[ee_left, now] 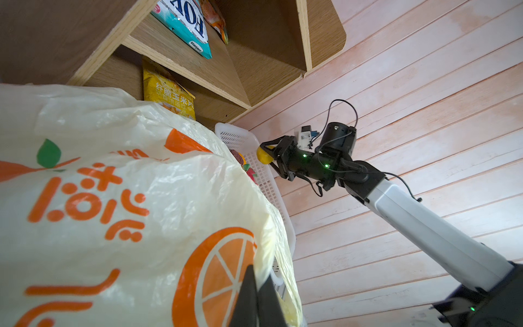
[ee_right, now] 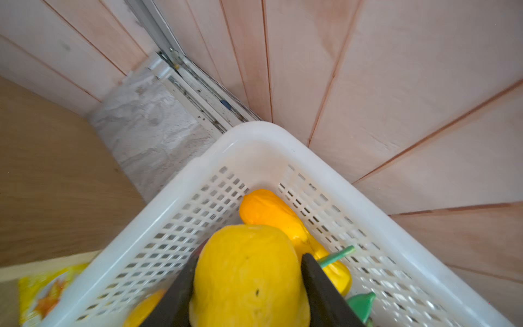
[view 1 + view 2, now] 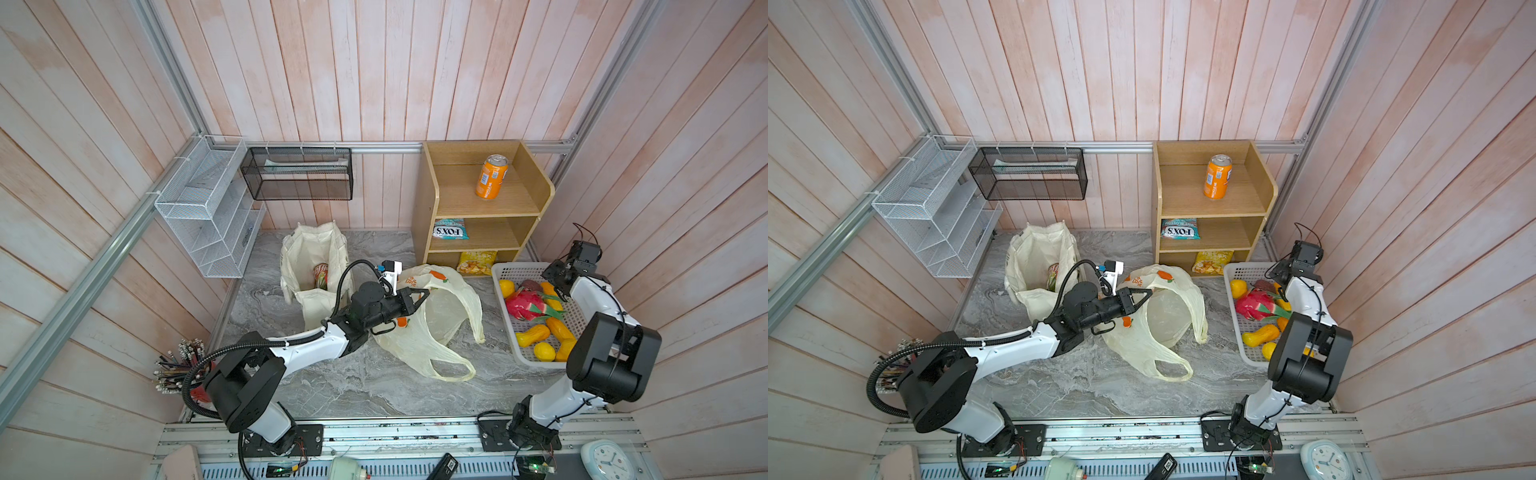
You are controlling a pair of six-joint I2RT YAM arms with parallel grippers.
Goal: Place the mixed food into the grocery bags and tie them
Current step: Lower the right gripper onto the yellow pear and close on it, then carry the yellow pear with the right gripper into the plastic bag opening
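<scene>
A: Where are the bags?
B: The canvas tote (image 3: 311, 266) stands far left, open. The left gripper (image 3: 423, 294) is pinched tight on the plastic bag (image 3: 440, 332) rim, mid-table.
A: And the right?
B: The right gripper (image 2: 250, 259) has its jaws half-spread, clamped on a yellow fruit (image 2: 249, 288) over the white basket (image 2: 263, 136), far right

This is a staged robot test booth. Pink plank walls (image 3: 374, 62) on aluminium framing (image 3: 386, 146) enclose a grey marble-patterned worktop (image 3: 353, 386).
</scene>
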